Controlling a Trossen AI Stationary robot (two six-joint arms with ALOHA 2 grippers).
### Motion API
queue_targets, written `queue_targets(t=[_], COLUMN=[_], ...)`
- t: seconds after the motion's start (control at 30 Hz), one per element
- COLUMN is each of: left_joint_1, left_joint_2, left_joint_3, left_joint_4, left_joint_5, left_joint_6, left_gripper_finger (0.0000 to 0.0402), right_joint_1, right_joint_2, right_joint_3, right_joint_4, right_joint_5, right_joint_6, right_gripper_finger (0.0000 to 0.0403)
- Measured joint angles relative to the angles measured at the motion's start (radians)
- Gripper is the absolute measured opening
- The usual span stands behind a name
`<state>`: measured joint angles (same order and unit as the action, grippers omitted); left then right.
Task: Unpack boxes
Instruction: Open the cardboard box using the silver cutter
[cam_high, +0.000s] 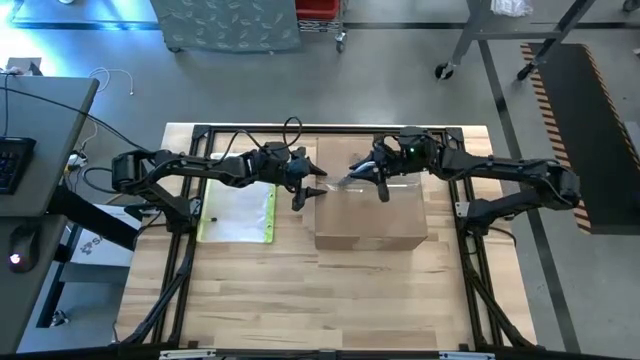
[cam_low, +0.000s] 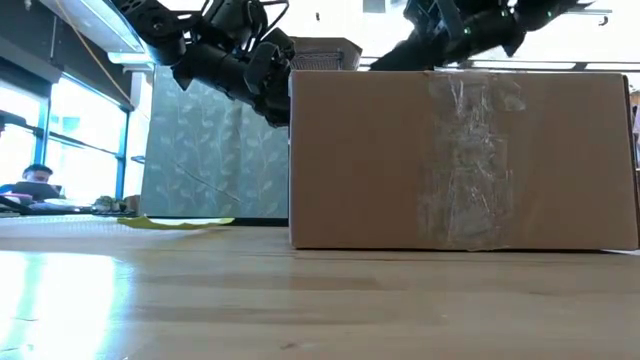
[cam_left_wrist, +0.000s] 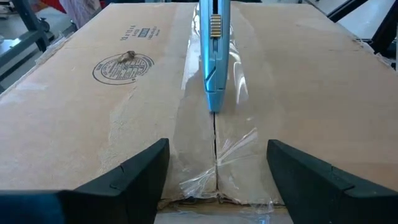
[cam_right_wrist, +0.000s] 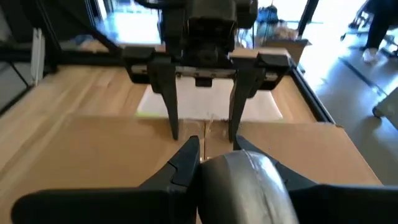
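Note:
The brown cardboard box (cam_high: 370, 225) stands on the table, its flaps shut and clear tape along the top seam (cam_left_wrist: 215, 143). My right gripper (cam_high: 375, 180) is above the box's top, shut on a light-blue box cutter (cam_left_wrist: 212, 56) whose tip sits on the seam near the box's left edge. My left gripper (cam_left_wrist: 217, 171) is open at that left edge, with one finger on each side of the seam. I cannot tell whether its fingers touch the cardboard. My right gripper holds the box cutter by its grey rear body (cam_right_wrist: 242, 180), pinched between the two fingers. The fingers come from the table's right and lie along the cutter. The cutter slants down toward the left, and its tip (cam_left_wrist: 213, 107) meets the taped seam.
A flat clear sleeve with a yellow edge (cam_high: 237, 213) lies on the table left of the box, under the left arm. Black frame rails (cam_high: 190, 260) run along the table's sides. Bare wood (cam_high: 320, 300) spreads in front of the box. A desk with a keyboard (cam_high: 15, 165) stands off the left side.

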<state>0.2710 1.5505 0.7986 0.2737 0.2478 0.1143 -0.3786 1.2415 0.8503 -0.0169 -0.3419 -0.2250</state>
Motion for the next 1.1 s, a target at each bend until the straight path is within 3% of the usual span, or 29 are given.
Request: queue_targets(t=[0.4, 1.1], left_joint_1=[-0.005, -0.014], left_joint_2=[-0.003, -0.004], left_joint_3=[0.003, 0.006], left_joint_4=[-0.034, -0.098], left_joint_5=[-0.003, 0.034], left_joint_6=[0.001, 0.054], left_gripper_finger=[0.0255, 0.0222], right_joint_1=[0.000, -0.028], right_joint_2=[0.004, 0.008], right_joint_3=[0.241, 0.439], right_joint_4=[-0.542, -1.005], right_joint_5=[0.123, 0.489], right_joint_6=[-0.141, -0.148], right_gripper_finger=[0.0058, 0.0058])
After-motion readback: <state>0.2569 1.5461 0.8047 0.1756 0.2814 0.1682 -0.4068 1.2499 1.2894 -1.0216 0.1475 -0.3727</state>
